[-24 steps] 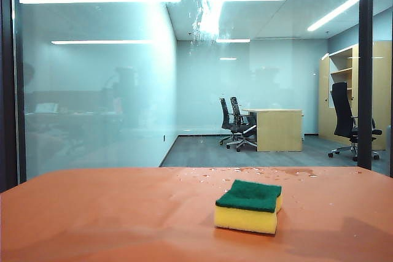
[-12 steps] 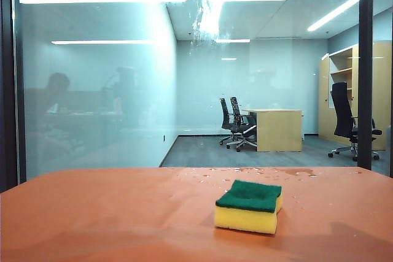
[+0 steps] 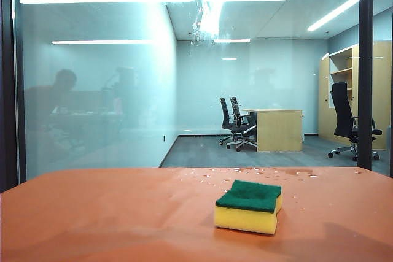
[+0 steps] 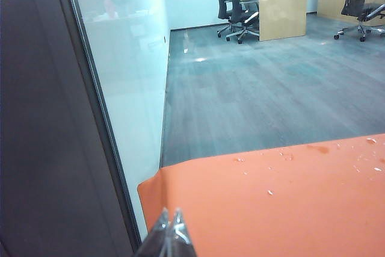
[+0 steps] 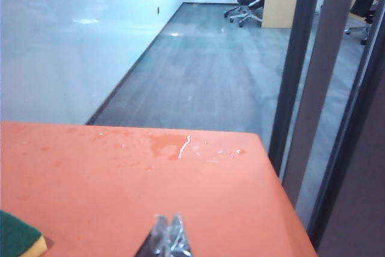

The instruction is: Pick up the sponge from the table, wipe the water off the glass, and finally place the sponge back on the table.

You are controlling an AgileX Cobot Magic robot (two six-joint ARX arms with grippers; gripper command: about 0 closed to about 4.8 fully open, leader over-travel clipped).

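The sponge [image 3: 249, 206], yellow foam with a dark green top, lies flat on the orange table [image 3: 110, 213], right of the middle; one corner of it shows in the right wrist view [image 5: 18, 236]. Behind the table stands the glass [image 3: 123, 90], with whitish streaks of water [image 3: 206, 10] running down near its top. Neither arm shows in the exterior view. My left gripper [image 4: 169, 213] is shut and empty above the table's left corner [image 4: 252, 209]. My right gripper [image 5: 169, 218] is shut and empty over the table's right part [image 5: 150, 197], apart from the sponge.
Water droplets and a small puddle [image 3: 258, 172] lie along the table's far edge, also seen as a wet patch [image 5: 174, 145] in the right wrist view. Dark vertical frame bars [image 3: 365, 65] stand at both sides. Beyond the glass are a wooden desk [image 3: 276, 128] and office chairs.
The sponge has not moved. A person's reflection at the left of the glass has appeared and shifted right. No arm shows in the earlier frames.
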